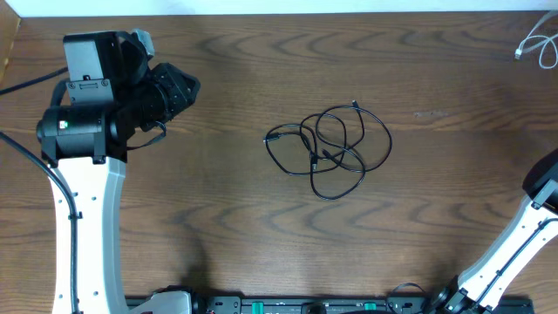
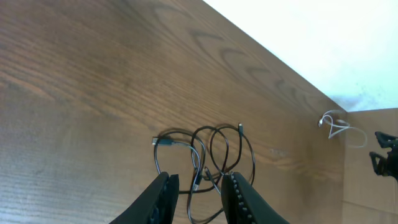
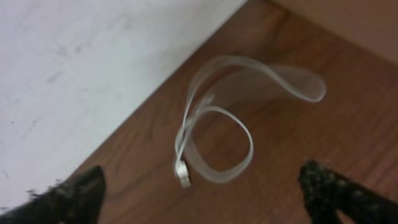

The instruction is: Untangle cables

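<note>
A: Left gripper (image 2: 202,194): jaws parted a little, nothing between them, poised over left side of worktop (image 1: 218,227).
B: Confirmed. Black cable (image 1: 327,155): heap of overlapping loops mid-worktop, at least three plug ends showing, well apart from both arms.
A: White cable (image 3: 185,140): looped at far right corner, close by worktop edge, plug end visible, outline blurred.
B: Right gripper (image 3: 202,186): jaws spread wide above that loop, grasping nothing.

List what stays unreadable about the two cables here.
- Black cable: overhead, strands too thin to tell which crosses on top; left wrist, near loops hidden by the fingers.
- White cable: right wrist, blurred, plug type unreadable; overhead, cut off by the right edge.
</note>
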`<state>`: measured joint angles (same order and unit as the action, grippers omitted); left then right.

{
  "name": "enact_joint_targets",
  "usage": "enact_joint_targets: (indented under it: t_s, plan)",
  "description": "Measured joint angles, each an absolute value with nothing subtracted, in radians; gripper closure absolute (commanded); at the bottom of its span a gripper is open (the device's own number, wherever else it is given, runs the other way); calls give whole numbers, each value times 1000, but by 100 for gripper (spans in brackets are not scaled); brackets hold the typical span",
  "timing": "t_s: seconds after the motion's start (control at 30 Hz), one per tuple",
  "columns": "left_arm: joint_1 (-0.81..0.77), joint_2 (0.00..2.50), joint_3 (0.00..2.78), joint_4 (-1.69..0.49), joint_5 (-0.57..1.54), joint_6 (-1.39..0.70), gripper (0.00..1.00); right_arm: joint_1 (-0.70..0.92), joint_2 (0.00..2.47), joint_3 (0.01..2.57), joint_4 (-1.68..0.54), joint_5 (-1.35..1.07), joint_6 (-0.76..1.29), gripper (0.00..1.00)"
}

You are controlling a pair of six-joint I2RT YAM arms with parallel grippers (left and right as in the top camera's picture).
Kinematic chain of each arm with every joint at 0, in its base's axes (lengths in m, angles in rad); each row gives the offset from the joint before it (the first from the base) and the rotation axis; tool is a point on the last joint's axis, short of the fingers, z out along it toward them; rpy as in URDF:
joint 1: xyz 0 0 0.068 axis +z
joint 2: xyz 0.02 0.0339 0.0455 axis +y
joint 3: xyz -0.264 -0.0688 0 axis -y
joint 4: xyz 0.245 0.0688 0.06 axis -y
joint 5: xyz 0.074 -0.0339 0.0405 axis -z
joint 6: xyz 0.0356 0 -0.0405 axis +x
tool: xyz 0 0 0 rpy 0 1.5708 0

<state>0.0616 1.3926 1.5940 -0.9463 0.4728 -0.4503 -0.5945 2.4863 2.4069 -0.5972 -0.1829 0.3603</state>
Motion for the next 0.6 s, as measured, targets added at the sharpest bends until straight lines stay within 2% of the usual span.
enact_joint_targets:
  t_s: [0.4, 0.6]
  plan:
    - [62, 1392, 1594, -939, 473, -447, 71, -602, 2427, 2408, -1014, -144, 419, 1]
    - [-13, 1392, 1575, -939, 472, -382, 71, -549, 2328, 2416, -1345, -511, 200, 1]
